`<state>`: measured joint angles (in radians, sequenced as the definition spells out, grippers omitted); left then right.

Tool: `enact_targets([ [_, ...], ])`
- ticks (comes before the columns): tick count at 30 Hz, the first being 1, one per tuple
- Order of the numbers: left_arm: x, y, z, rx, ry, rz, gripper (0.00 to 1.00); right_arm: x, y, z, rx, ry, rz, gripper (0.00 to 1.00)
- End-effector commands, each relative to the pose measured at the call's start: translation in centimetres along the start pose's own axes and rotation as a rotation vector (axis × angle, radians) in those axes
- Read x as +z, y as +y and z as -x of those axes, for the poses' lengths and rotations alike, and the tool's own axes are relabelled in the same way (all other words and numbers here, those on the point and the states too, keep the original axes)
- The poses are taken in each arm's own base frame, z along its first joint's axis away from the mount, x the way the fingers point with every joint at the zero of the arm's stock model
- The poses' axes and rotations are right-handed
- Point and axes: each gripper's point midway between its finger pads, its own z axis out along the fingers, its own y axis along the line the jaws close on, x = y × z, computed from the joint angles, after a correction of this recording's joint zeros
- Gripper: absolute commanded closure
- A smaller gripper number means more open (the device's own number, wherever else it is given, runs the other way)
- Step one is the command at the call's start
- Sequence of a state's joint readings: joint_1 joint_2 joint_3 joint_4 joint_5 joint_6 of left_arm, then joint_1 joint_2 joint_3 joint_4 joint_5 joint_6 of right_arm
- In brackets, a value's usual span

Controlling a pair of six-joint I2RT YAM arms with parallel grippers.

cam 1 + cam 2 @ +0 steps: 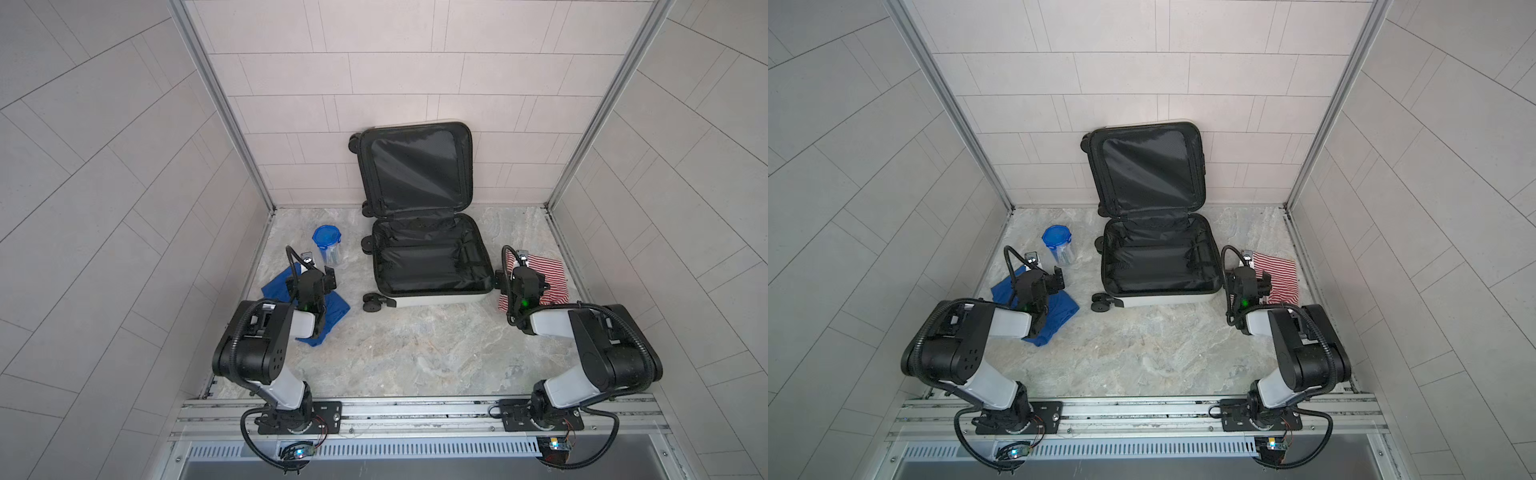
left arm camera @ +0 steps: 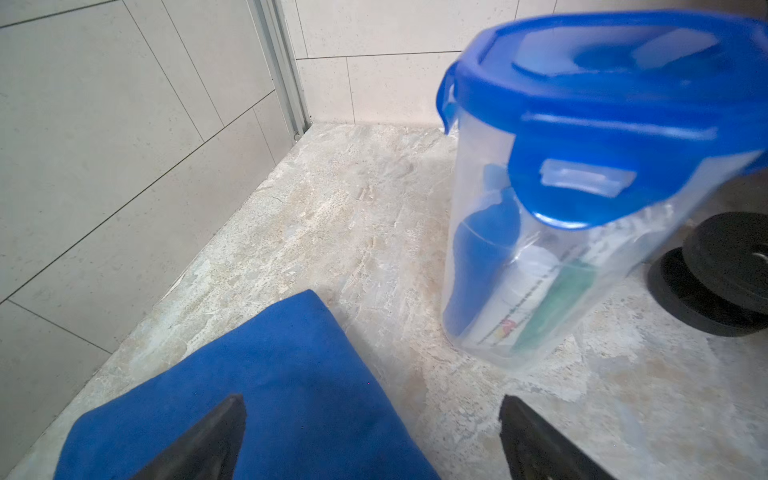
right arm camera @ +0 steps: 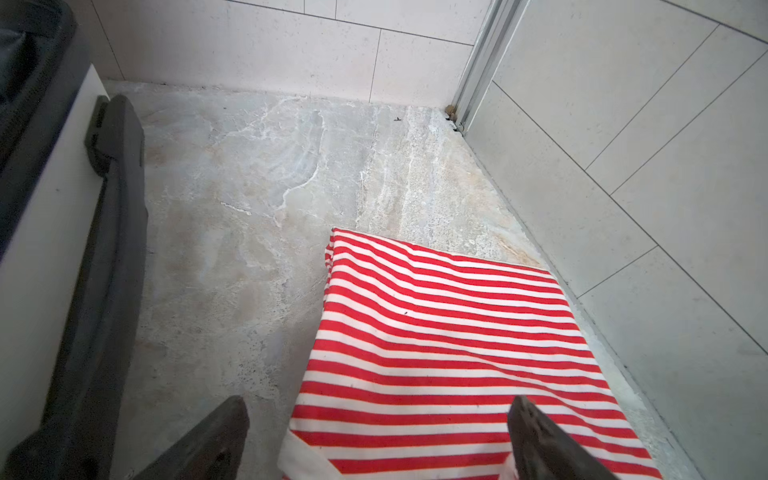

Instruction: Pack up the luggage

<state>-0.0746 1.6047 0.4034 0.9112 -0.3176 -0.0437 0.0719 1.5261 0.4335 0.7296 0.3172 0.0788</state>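
Open luggage (image 1: 432,266) at the back of the table (image 1: 415,353), lid propped upright, black-lined lower half empty. Probably stiff shell, light, apt to roll on its wheels; better taken at the lid edge. Left gripper (image 2: 370,401) spread wide, nothing held, over blue cloth (image 2: 270,395), near lidded clear container (image 2: 552,257) with tubes inside. Right gripper (image 3: 379,401) wide too, empty, over striped cloth (image 3: 449,332).
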Motion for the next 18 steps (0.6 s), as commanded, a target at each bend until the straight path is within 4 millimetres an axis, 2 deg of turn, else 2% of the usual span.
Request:
enact_targets([
  [1, -0.18, 0.02, 0.65, 0.004, -0.027, 0.002, 0.00, -0.28, -0.01, 0.37, 0.001, -0.014, 0.000, 0.01],
  [4, -0.33, -0.64, 0.74, 0.025, -0.034, -0.027, 0.00, -0.28, 0.01, 0.38, 0.001, -0.014, 0.001, 0.01],
  [18, -0.34, -0.60, 0.79, 0.025, -0.035, -0.026, 0.00, -0.29, -0.01, 0.32, 0.000, -0.013, 0.000, 0.01],
])
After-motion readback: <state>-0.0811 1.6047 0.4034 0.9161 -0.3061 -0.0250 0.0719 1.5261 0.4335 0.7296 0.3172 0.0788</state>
